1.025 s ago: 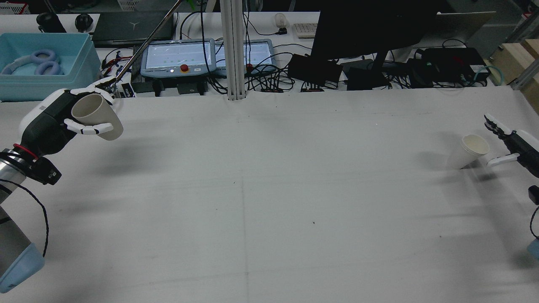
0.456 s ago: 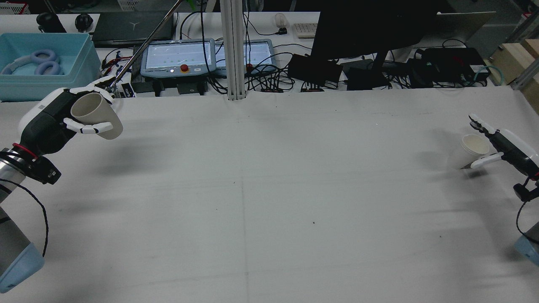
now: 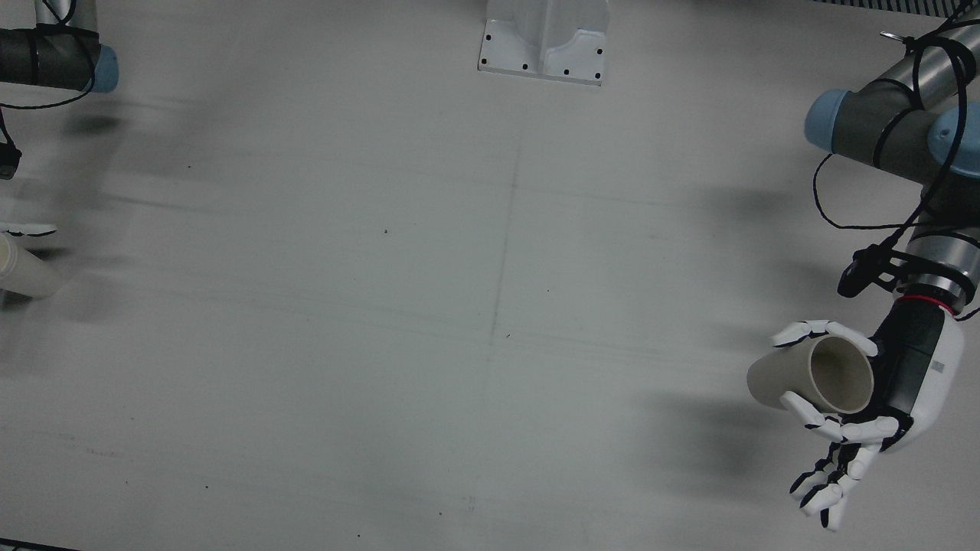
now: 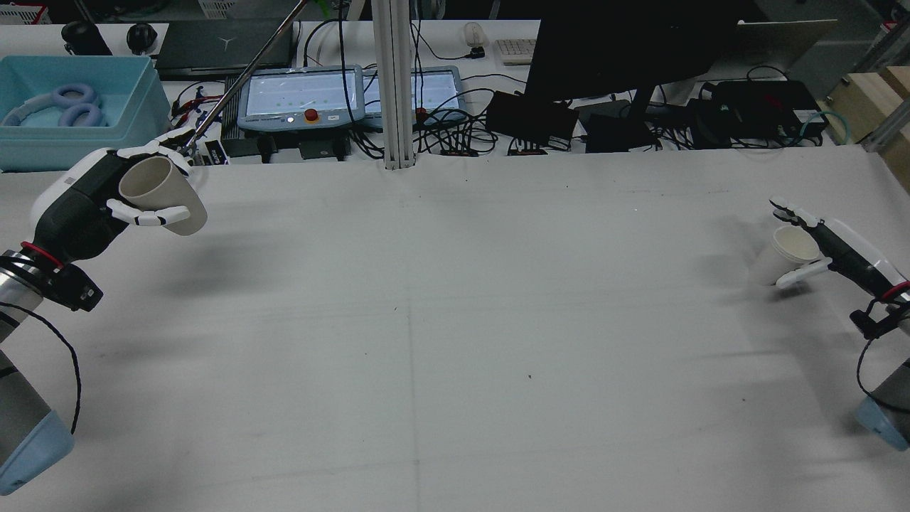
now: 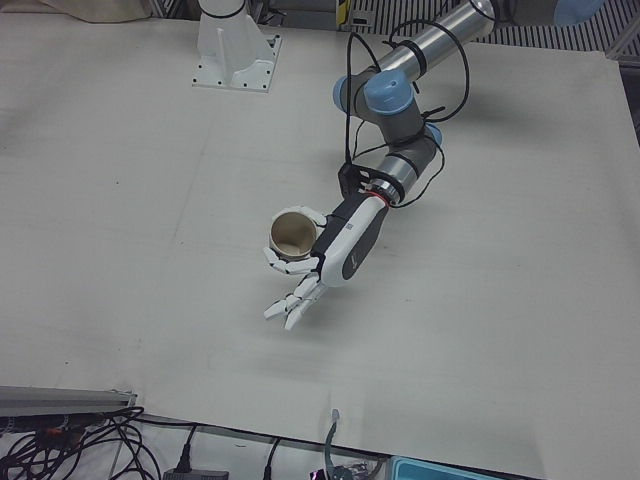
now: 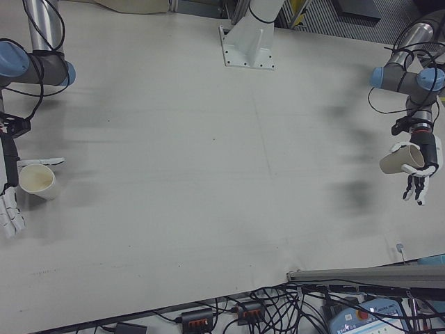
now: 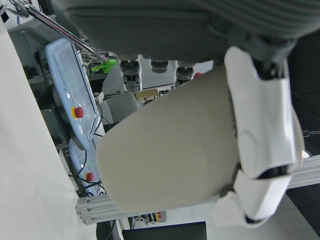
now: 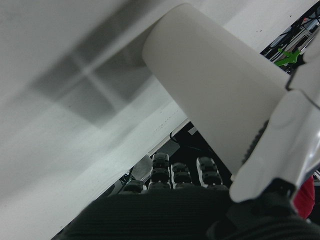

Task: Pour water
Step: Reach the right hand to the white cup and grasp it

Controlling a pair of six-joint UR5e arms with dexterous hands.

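Since a second ago my right robot hand (image 4: 828, 245) has moved inward and now brackets the white cup (image 4: 785, 254), which has shifted slightly left on the desk (image 4: 455, 341) and stands upright. One finger lies against the cup's near side, the others reach past its rim; whether the grasp is firm, I cannot tell. My left robot hand (image 4: 106, 203) is unchanged, holding the beige cup (image 4: 162, 195) raised above the desk's far left corner, upright, mouth up. No legible writing on either cup.
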